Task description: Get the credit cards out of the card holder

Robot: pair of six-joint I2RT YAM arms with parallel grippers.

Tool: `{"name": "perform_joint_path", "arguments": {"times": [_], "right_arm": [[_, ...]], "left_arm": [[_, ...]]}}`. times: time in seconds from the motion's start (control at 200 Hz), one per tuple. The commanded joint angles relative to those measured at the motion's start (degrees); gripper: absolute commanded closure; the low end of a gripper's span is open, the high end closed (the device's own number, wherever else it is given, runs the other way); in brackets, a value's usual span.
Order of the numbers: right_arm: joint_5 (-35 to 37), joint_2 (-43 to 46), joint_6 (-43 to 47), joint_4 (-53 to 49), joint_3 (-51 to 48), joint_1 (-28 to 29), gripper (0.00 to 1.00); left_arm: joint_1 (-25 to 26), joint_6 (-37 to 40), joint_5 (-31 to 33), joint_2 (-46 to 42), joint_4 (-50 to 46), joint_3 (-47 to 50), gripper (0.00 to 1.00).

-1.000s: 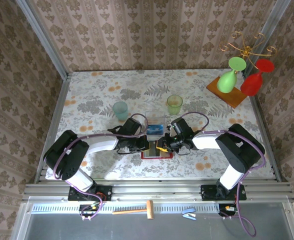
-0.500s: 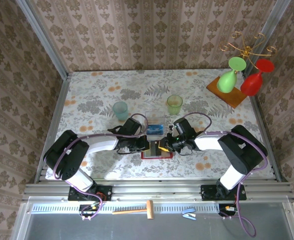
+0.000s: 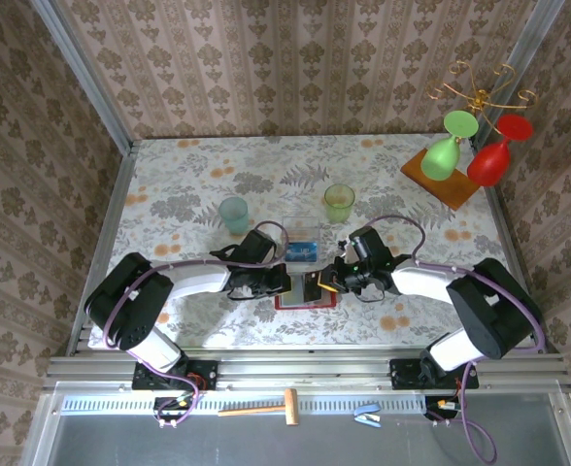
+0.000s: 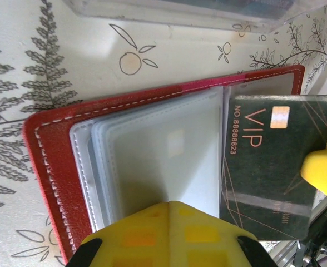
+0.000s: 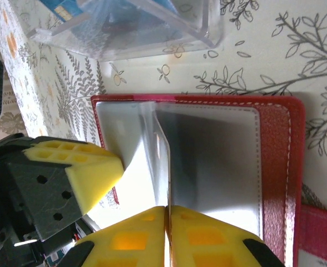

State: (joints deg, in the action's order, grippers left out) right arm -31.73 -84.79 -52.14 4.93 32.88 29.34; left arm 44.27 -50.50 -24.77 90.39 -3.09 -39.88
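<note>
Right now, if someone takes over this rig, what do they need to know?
Left gripper: shut, pressing down on the sleeves of the wallet.
Right gripper: closing on the outer edge of the VIP card.
The wallet lies open beside the box.
Done: blue card lies in the box; VIP card is partway out of its sleeve.
Left: pull the VIP card clear, set it down. More cards in the sleeves: cannot tell.

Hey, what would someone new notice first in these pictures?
The open red card holder at centre front, a dark VIP card sticking out of it, pinched by the right gripper. The left gripper rests on its sleeves. A green glass and a red glass hang at the far right.
</note>
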Motion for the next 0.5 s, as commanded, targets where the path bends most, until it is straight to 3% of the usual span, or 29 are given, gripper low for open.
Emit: {"name": "perform_joint_path", "arguments": {"times": [0.0, 0.495], "right_arm": [[1.34, 3.02, 2.86, -5.15, 0.15, -0.51, 0.89], [3.95, 7.99, 13.92, -18.93, 7.02, -1.83, 0.92]], "left_arm": [[0.56, 0.24, 1.47, -0.19, -2.28, 0.49, 0.96], [0.6, -0.04, 3.5, -3.25, -2.8, 0.51, 0.93]]}}
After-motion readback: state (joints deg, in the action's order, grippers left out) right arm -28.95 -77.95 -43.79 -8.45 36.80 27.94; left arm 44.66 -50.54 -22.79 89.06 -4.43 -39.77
